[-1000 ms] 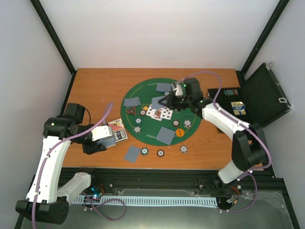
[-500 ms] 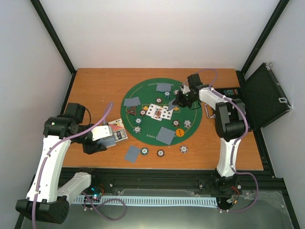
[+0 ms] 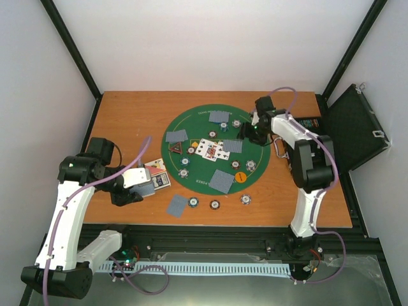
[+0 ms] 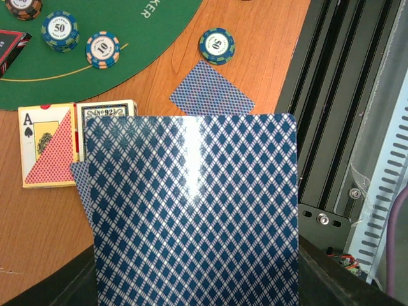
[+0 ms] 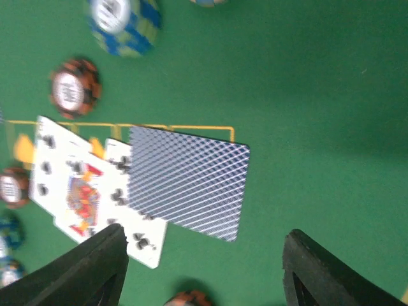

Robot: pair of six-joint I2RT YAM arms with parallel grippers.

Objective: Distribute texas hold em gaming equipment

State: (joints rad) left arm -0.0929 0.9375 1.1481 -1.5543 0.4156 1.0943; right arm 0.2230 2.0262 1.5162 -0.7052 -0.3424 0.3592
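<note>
On the round green mat [image 3: 194, 124] lie face-down grey-blue playing cards [image 3: 218, 116], a few face-up cards [image 3: 212, 150] at the centre and striped poker chips [image 3: 251, 166]. A red-black triangular marker [image 3: 175, 148] and an orange disc [image 3: 240, 176] rest there too. One face-down card [image 5: 185, 182] lies flat beside the face-up cards [image 5: 83, 191], partly over them. My right gripper [image 5: 204, 274] hovers open just above and behind it, holding nothing. At the table's left, my left gripper [image 3: 143, 189] is shut on a small stack of face-down cards [image 4: 191, 210] that hides its fingers.
A card box [image 4: 48, 143] showing an ace of spades lies beside my left gripper. On the wood near the front edge are a face-down card [image 4: 212, 97] and chips [image 4: 217, 46]. The black hinged case [image 3: 354, 127] stands open at the right, card packs [image 3: 317, 145] inside it.
My right gripper has opened and let the face-down card drop onto the mat beside the face-up cards, then drawn back to the right. The left arm has not moved.
</note>
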